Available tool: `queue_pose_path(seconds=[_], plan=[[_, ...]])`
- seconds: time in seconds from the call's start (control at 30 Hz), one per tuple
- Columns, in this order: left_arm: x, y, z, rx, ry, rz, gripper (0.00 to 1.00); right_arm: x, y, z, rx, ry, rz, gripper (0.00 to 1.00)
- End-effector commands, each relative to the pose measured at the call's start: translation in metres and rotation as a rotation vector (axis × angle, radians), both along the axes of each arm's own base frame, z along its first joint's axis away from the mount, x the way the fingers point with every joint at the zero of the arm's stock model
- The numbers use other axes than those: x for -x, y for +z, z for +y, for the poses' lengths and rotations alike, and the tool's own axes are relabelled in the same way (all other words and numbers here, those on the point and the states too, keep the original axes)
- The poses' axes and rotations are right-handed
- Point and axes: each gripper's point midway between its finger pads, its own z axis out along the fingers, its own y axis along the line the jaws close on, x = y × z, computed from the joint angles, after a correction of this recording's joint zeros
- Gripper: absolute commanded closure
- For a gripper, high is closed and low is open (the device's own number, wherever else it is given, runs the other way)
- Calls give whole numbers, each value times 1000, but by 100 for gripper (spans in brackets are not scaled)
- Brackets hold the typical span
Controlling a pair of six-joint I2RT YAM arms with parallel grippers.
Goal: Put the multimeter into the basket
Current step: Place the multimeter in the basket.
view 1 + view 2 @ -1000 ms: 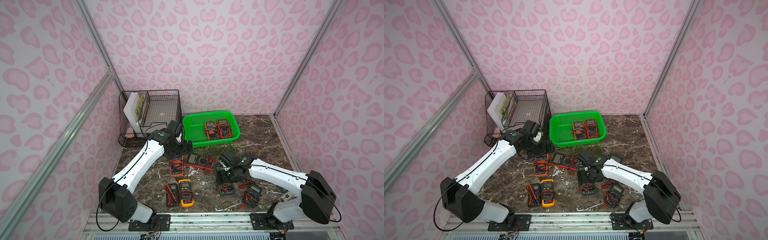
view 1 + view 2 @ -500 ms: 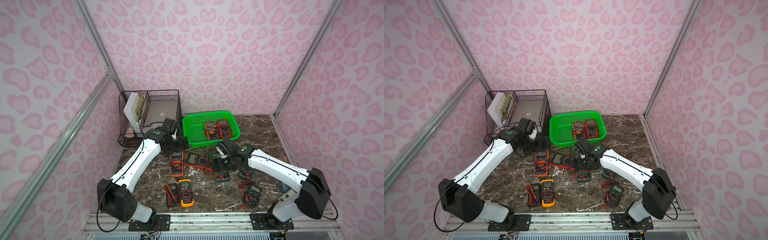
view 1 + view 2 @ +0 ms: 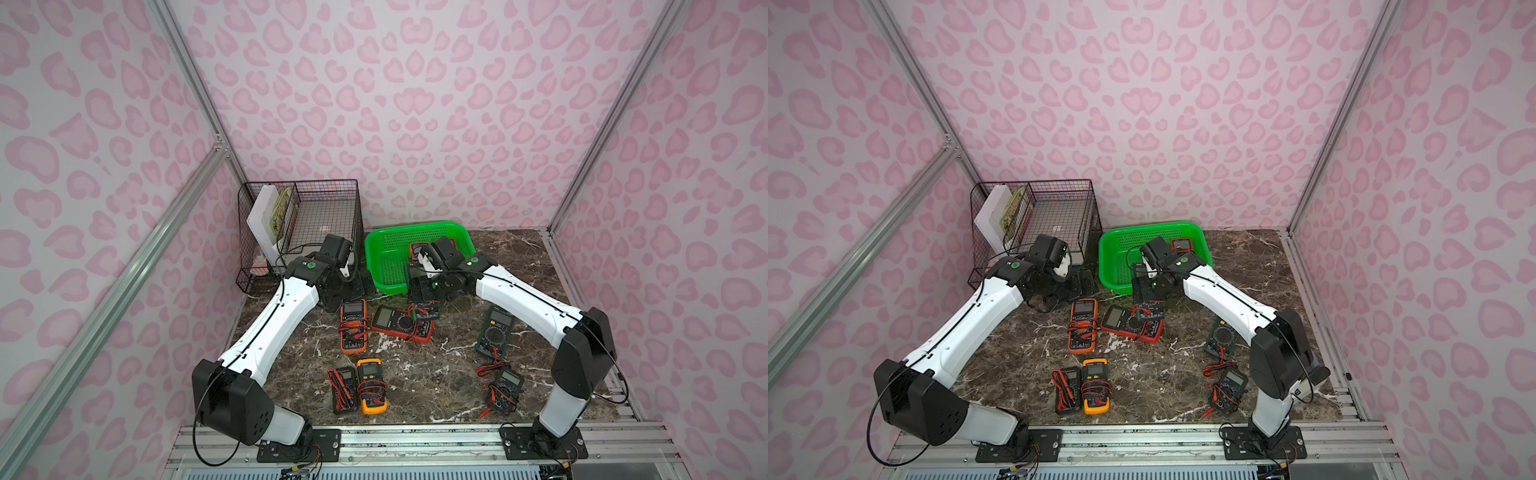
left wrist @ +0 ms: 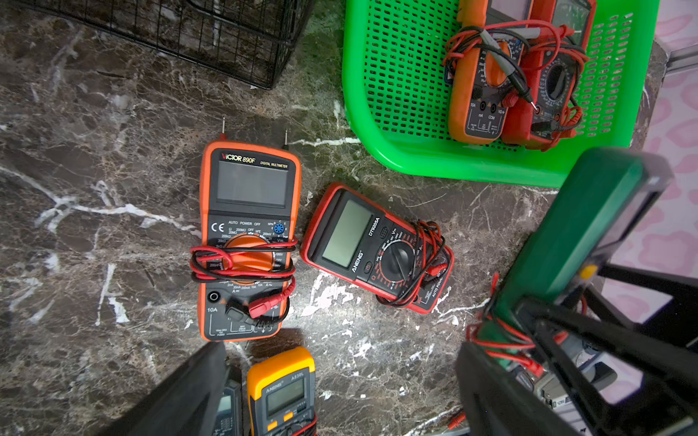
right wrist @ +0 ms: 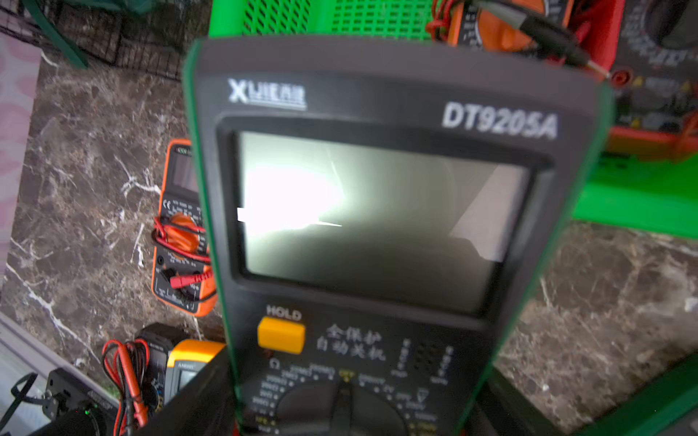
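Nine multimeters, one green basket, one black wire rack, two robot arms.

The left arm and right arm share smooth white link shells between chunky black joint housings, a thin black cable along each link, a round green marking near each wrist, perforated black shoulder housings, and screwed black base plates.

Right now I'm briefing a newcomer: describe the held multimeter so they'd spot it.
Find the bright green perforated plastic basket. By its near rim, the right end effector grips a black multimeter with green plastic casing. Unlike its neighbours, it is lifted.
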Motion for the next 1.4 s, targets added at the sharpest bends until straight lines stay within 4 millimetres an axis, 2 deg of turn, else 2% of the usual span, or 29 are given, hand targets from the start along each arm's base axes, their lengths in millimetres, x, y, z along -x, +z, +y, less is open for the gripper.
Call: queue_pose_path(seconds=[0.0, 0.17, 0.53, 0.83, 0.9, 1.1, 1.37], plan=[[-1, 4, 2, -1, 6, -16, 1, -26, 15, 16, -48, 10, -66, 44], [0, 4, 1, 2, 2, -9, 2, -61, 27, 31, -78, -12, -110, 44], [1, 0, 1, -3, -4, 1, 1, -119, 40, 48, -131, -72, -174, 44], [-1, -3, 3, -32, -9, 21, 2, -154, 34, 58, -130, -82, -259, 43], [-1, -2, 4, -40, -14, 24, 1, -159, 40, 61, -148, -86, -290, 43], [0, -5, 4, -55, -33, 40, 1, -172, 9, 74, -138, -79, -269, 42], [2, -7, 2, -42, -35, 51, 2, -166, -37, 82, -58, -36, -220, 41]])
